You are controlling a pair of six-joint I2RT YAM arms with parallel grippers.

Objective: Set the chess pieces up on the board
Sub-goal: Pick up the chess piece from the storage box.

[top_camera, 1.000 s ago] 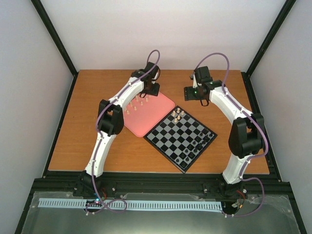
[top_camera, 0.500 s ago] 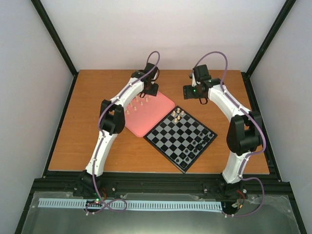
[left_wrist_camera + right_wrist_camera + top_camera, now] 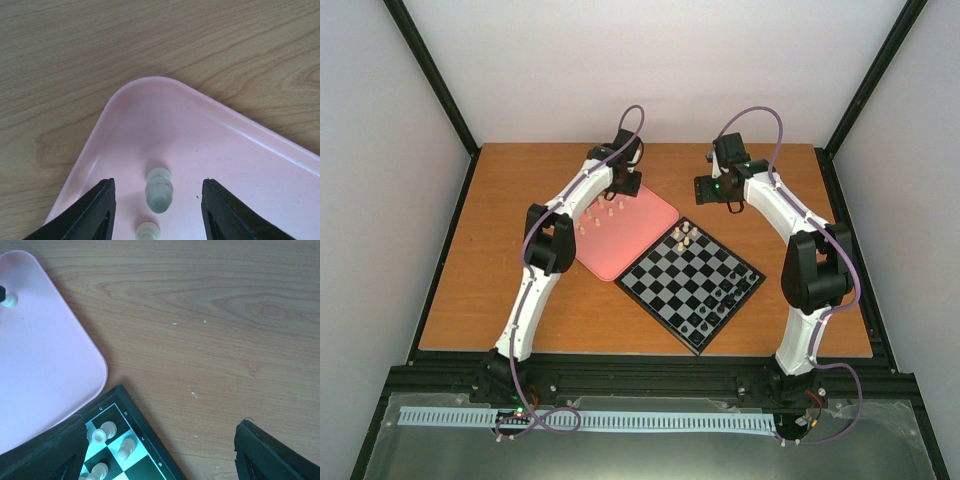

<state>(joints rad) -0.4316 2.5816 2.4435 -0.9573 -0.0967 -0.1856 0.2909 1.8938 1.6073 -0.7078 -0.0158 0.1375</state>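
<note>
Cream chess piece [image 3: 159, 189] stands between jaws of the left tool [image 3: 157, 194].

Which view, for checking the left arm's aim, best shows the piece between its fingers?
Left wrist: the chess piece stands close up on the pink tray between the fingers, touching neither. The top view shows mere specks; the right wrist, one piece at its edge, possibly this.
</note>
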